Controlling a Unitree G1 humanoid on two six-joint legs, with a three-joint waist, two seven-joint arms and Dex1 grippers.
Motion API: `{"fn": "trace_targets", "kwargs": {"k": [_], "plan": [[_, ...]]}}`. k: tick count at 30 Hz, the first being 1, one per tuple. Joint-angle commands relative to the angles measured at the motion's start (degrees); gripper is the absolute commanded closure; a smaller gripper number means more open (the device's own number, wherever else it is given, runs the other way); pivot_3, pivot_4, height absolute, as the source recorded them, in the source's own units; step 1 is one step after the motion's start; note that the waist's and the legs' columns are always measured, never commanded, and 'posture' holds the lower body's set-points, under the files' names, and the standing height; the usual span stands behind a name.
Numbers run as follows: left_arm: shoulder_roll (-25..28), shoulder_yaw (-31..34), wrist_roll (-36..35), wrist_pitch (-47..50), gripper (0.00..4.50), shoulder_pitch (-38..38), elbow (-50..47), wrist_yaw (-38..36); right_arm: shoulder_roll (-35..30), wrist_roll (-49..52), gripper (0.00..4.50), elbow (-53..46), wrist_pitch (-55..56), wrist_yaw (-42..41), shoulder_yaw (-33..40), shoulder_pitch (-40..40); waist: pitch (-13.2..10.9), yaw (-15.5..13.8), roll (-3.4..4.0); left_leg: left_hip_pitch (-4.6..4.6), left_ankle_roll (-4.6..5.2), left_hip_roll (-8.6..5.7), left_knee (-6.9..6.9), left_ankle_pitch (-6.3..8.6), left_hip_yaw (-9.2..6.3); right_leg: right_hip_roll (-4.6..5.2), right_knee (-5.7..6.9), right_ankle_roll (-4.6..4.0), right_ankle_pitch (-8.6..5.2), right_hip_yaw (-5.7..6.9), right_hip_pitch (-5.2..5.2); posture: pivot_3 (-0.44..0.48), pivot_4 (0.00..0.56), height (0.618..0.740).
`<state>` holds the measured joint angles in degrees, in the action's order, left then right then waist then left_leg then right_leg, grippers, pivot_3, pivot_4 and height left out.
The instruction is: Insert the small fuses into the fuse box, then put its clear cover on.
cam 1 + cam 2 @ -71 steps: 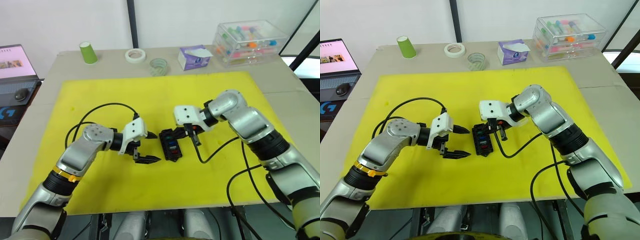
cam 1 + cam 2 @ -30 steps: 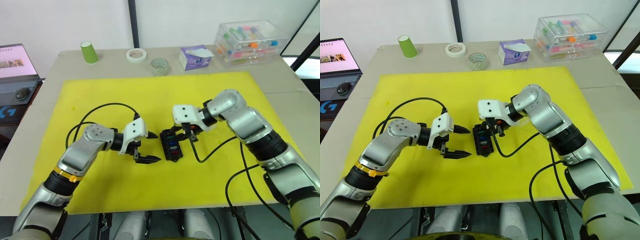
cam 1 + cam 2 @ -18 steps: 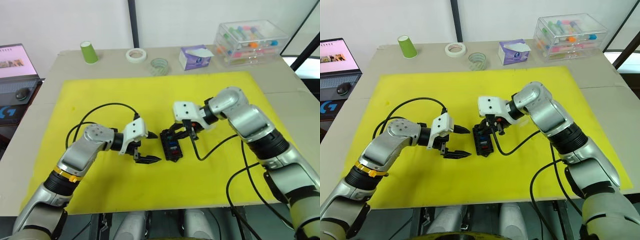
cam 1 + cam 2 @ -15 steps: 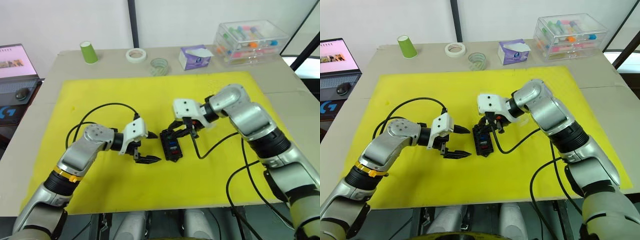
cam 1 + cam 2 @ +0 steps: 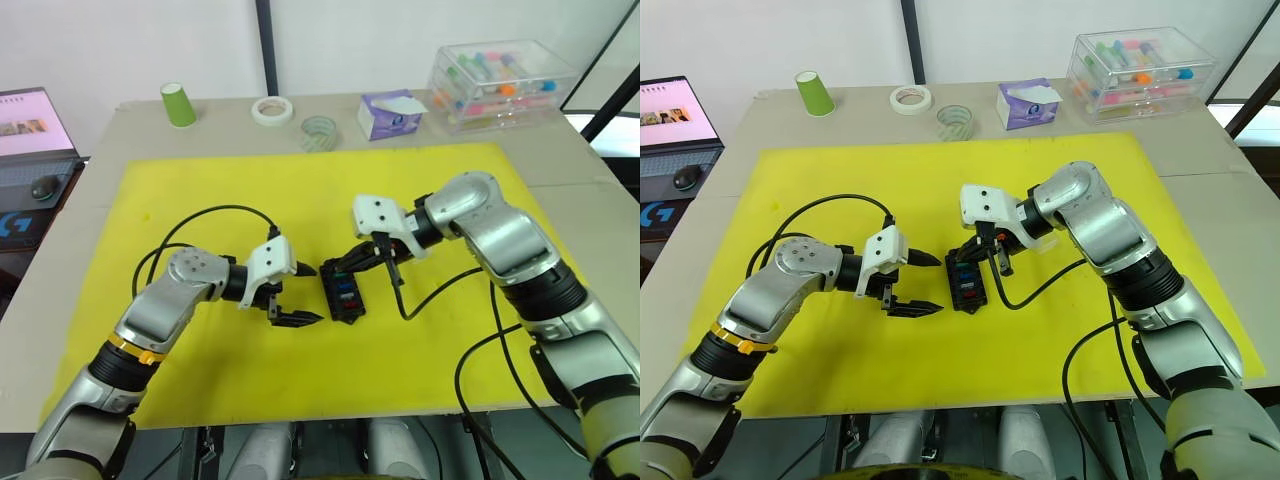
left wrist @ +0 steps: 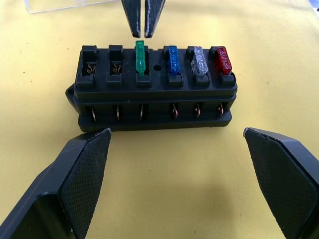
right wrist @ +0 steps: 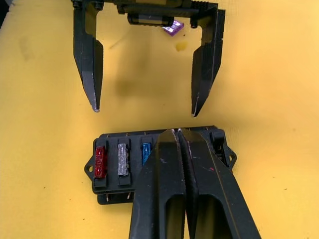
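The fuse box (image 6: 152,87), a ribbed black plastic block, sits on my yellow mat (image 5: 200,190) between both grippers. My right gripper (image 6: 143,25) has its fingers pressed together just above the green fuse (image 6: 141,59); blue, clear and red ones sit alongside. My left gripper (image 5: 288,293) is spread wide, empty, textured pads (image 6: 87,174) flanking the box.

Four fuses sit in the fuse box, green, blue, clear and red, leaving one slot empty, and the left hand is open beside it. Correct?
Not quite: two slots are empty. The left wrist view shows the fuse box holding four fuses, with two bare slots at one end. The left hand is indeed open beside it.
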<state>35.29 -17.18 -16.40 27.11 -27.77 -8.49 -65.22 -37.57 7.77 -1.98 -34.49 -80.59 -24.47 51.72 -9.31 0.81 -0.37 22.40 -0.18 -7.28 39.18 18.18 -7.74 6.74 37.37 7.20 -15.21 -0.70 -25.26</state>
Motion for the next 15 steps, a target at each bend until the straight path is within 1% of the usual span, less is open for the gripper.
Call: {"fn": "trace_targets", "kwargs": {"k": [1,15], "plan": [[0.14,0.62,0.01,-0.81,0.0,-0.06,-0.87,-0.15,-0.03,-0.57,4.46,-0.51,1.66,0.7,0.09,-0.05,0.0,0.0,0.0,0.0,0.0,0.0,0.0,0.0,0.0,0.0,0.0,0.0,0.0,0.0,0.0,0.0,0.15,0.74],[0.26,0.74,0.2,-1.02,0.0,0.07,-1.05,-0.08,-0.36,-2.27,4.46,3.04,4.25,1.13,-1.67,-1.79,0.0,0.0,0.0,0.0,0.0,0.0,0.01,0.0,0.0,0.0,0.0,0.0,0.0,0.0,0.01,0.0,0.15,0.74]]}}
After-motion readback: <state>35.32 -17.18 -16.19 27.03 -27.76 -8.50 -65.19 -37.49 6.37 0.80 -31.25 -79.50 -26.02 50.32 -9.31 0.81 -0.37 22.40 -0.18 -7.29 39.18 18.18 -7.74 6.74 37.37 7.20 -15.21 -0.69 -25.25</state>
